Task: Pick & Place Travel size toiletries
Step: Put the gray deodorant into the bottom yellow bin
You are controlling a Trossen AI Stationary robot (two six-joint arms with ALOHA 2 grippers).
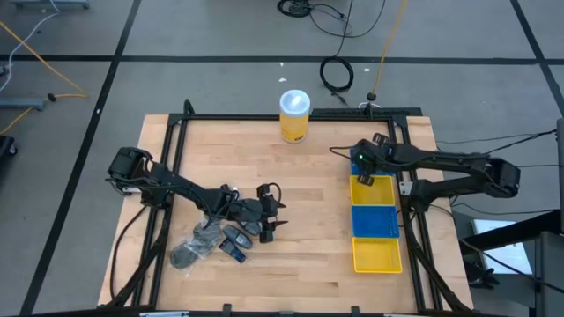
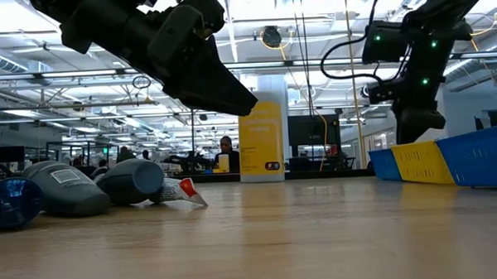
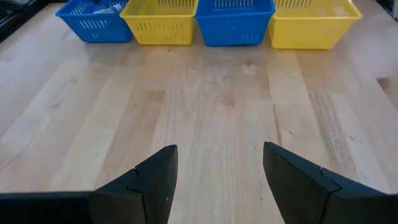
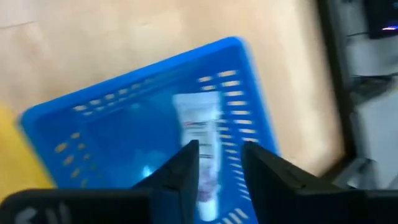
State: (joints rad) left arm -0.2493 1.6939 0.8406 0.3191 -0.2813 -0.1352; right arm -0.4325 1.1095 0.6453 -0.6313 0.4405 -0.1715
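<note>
A wooden table (image 1: 300, 202) seen from directly above, with two dark robot arms reaching in from either side.

Nearest the bottom of the overhead frame, at lower left, lies a small heap of travel size toiletries (image 1: 210, 244): dark oblong pieces and a round grey jar, bunched together on the wood. In the table-level view the same heap (image 2: 76, 188) sits at the left edge, with a small white tube with red markings (image 2: 181, 190) lying at its right side.

Just above and right of the heap in the overhead frame, the left gripper (image 1: 272, 224) hangs over bare wood with its fingers spread wide and nothing between them. Its own wrist camera shows the two dark fingers (image 3: 155, 180) apart, and beyond them a row of four baskets (image 3: 233, 22), alternating blue and yellow.

At right centre of the overhead frame those baskets (image 1: 374, 220) form a column running from the bottom up. The right gripper (image 1: 366, 179) hovers over the uppermost one. Its wrist camera shows fingers (image 4: 186, 171) slightly parted above a blue basket (image 4: 93, 124) holding a white tube (image 4: 202, 134); the blur makes it hard to say, but the fingers seem to hold nothing.

Farthest, at top centre, stands a yellow canister (image 1: 294, 116) with a white lid.
</note>
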